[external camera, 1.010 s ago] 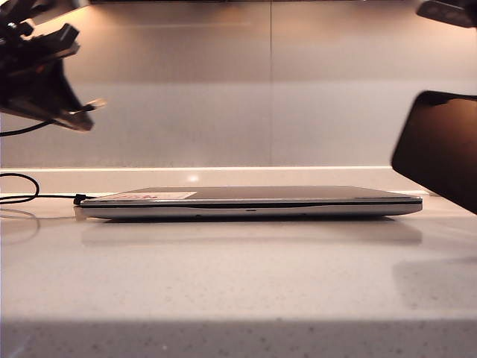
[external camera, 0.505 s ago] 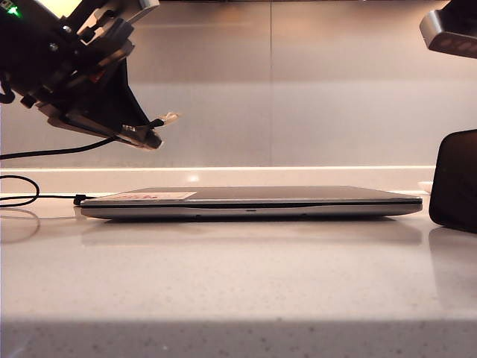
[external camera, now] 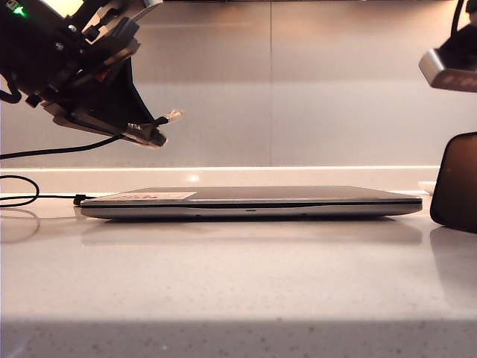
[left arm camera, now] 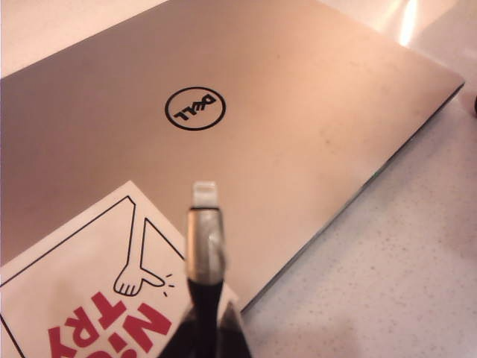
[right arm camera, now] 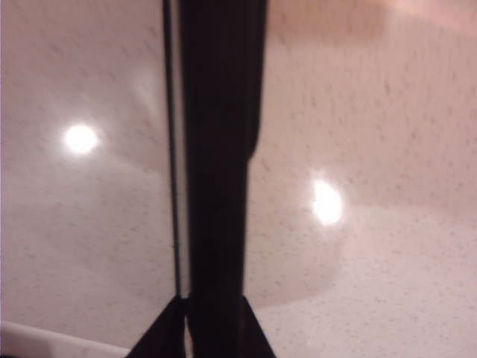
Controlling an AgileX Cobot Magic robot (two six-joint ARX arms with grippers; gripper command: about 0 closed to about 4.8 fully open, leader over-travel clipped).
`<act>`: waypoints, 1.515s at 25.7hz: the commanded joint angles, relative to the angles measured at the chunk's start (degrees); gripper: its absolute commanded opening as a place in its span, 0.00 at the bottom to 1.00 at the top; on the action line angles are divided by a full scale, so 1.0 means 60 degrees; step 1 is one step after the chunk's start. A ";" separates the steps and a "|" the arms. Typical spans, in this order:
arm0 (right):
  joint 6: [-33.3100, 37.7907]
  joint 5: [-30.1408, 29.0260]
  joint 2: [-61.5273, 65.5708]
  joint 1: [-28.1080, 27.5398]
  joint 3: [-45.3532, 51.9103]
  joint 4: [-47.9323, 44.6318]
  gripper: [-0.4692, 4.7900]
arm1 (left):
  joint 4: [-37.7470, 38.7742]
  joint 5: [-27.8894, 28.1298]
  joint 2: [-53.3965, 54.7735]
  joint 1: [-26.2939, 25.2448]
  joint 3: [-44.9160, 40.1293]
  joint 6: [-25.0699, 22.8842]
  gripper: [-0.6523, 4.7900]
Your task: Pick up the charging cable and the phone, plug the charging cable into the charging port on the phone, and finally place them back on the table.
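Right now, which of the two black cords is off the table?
The charging cable with the silvery-white tip, pinched in the left gripper above the laptop. The other cord lies on the table, plugged into the laptop.

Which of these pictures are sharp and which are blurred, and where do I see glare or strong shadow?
Exterior view: backlit, so the left gripper and phone are near-black silhouettes; the laptop mirrors faintly in the glossy table. Left wrist view: warm, washed-out light, charging cable tip slightly soft. Right wrist view: blurred, with two bright lamp glares on the table.
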State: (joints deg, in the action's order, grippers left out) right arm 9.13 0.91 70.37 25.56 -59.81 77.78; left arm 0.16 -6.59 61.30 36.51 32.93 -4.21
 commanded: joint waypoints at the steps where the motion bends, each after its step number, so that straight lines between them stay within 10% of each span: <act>1: -0.0033 -0.0397 0.0186 -0.0007 0.0004 -0.0004 0.33 | -0.0117 -0.0018 -0.0022 0.0015 0.0033 0.0025 0.11; 5: -0.0033 -0.0426 0.0696 -0.0007 0.0058 -0.0047 0.32 | -0.0117 -0.0015 -0.0022 0.0015 0.0033 0.0025 0.11; 9: -0.0033 -0.0423 0.0878 -0.0007 0.0047 -0.0197 0.07 | -0.0113 -0.0015 -0.0022 0.0015 0.0033 0.0040 0.11; 15: -0.0379 -0.1224 0.0699 -0.0007 -0.0729 -0.0208 0.08 | -0.0106 -0.0018 -0.0022 0.0022 0.0029 0.0816 0.11; 22: 0.0448 -0.4164 0.0255 -0.0018 -0.1126 -0.3133 0.08 | -0.0117 -0.0015 -0.0018 0.0754 -0.0073 0.1657 0.11; 39: 0.5162 -0.5945 0.0266 -0.0018 0.1417 -1.1861 0.08 | -0.2025 -0.0015 0.0015 0.2699 -0.0984 0.5060 0.11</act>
State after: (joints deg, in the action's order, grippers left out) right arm 34.61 -33.06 72.42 25.36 -52.71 16.25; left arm -10.13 -6.46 61.34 52.31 26.98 24.25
